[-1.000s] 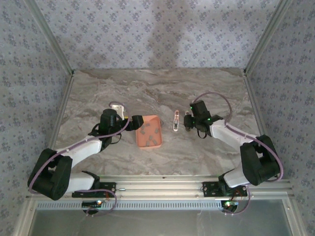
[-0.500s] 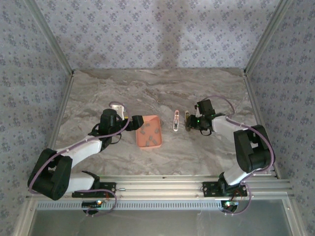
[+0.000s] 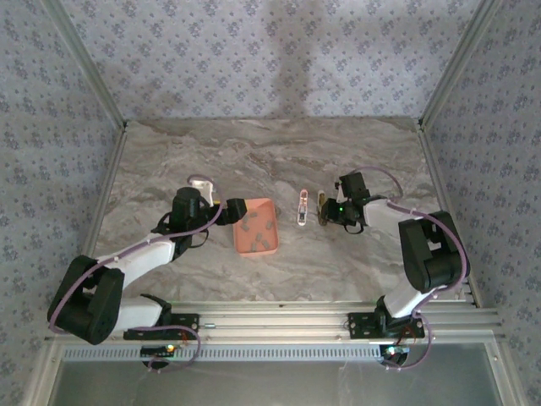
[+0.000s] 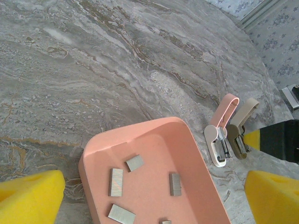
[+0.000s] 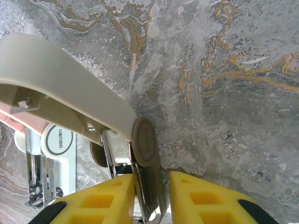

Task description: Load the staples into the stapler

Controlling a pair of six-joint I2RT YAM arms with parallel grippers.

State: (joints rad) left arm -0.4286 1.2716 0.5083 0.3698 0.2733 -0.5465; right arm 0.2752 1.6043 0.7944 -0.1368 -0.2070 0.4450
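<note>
- Left wrist view: the left tool (image 4: 152,205) stands wide open, its yellow pads (image 4: 28,196) well apart on either side of the salmon tray (image 4: 135,127) on the marble table (image 4: 117,60).
- Several grey staples (image 4: 116,182) lie flat and scattered inside the tray.
- The pink-and-white stapler (image 4: 218,142) lies on the table near the tray's right side, hinged open with its metal channel bared.
- A beige stapler (image 4: 241,126), also open, lies just beside it.
- Right wrist view: the right tool (image 5: 152,198) straddles the beige stapler's metal rail, with a pad close on each side. I cannot tell whether they clamp it.
</note>
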